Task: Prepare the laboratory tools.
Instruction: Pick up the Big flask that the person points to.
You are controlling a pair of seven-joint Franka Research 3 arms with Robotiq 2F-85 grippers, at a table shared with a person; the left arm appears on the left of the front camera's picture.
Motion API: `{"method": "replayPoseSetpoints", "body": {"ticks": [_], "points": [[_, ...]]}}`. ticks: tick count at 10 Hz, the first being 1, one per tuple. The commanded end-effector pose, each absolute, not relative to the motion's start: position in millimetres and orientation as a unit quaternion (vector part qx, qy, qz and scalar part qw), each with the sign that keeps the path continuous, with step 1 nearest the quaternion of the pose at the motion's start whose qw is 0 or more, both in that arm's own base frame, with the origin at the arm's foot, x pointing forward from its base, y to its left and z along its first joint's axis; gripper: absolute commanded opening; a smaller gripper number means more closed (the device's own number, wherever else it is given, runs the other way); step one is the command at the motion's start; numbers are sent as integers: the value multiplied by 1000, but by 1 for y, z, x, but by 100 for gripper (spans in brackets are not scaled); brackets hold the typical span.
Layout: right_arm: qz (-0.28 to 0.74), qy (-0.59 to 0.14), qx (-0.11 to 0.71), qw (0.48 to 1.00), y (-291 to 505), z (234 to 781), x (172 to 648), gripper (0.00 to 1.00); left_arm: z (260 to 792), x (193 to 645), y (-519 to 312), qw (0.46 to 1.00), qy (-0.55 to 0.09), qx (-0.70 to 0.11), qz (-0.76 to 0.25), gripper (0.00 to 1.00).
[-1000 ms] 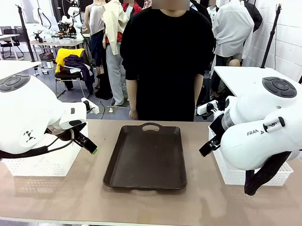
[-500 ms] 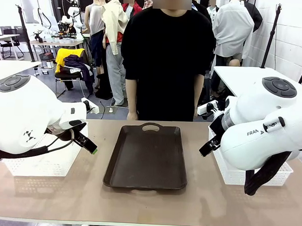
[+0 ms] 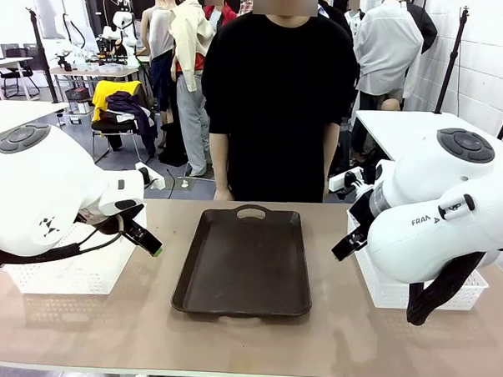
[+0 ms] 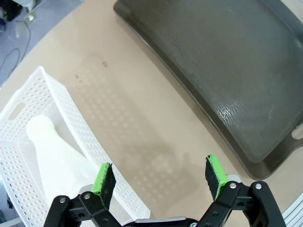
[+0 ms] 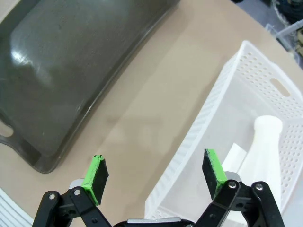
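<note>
Front view | our left gripper [image 4: 160,176] hangs left of tray [image 3: 244,263], angled down, fingers apart, empty | our right gripper [image 5: 155,176] right of tray, angled down, fingers apart, empty

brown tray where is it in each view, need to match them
front view: brown tray in the middle, on the tan table
left wrist view: upper right, cut by the edges
right wrist view: upper left, cut by the edges
shared landmark: the tan table around it

Frosted flask [image 4: 56,161], perforated plastic basket [image 4: 85,128], glossy pebbled tray [image 4: 227,71], matt tabletop [image 4: 142,127].
</note>
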State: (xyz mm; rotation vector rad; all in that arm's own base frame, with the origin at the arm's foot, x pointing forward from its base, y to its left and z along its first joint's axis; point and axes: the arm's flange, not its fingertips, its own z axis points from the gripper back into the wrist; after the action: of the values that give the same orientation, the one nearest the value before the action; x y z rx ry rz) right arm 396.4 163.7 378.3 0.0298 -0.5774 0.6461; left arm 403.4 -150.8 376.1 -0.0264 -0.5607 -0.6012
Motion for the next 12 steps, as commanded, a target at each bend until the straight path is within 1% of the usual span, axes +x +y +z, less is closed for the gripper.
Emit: {"method": "replayPoseSetpoints", "body": {"ticks": [1,2,3,4,5,7,9,10,12], "points": [[296,-283,46,911,128,417,400,100,406,402,-129,907,-308,-31,-287,100],[276,-283,60,917,108,435,405,100,422,404,-116,905,-317,-46,-280,100],[269,-277,106,916,90,450,408,100,434,406,-103,904,-312,-91,-278,100],[256,-252,169,918,71,460,412,100,445,408,-87,910,-301,-120,-258,100],[248,-220,229,915,54,463,417,100,452,408,-72,913,-281,-167,-244,100],[202,-186,327,904,19,456,432,100,453,415,-41,912,-274,-235,-193,100],[184,-163,419,874,-9,438,445,100,445,423,-5,890,-248,-341,-171,100],[165,-150,449,865,-24,427,447,100,439,425,15,881,-228,-385,-154,100],[129,-144,471,861,-46,413,450,100,430,427,52,858,-234,-442,-115,100]]}}
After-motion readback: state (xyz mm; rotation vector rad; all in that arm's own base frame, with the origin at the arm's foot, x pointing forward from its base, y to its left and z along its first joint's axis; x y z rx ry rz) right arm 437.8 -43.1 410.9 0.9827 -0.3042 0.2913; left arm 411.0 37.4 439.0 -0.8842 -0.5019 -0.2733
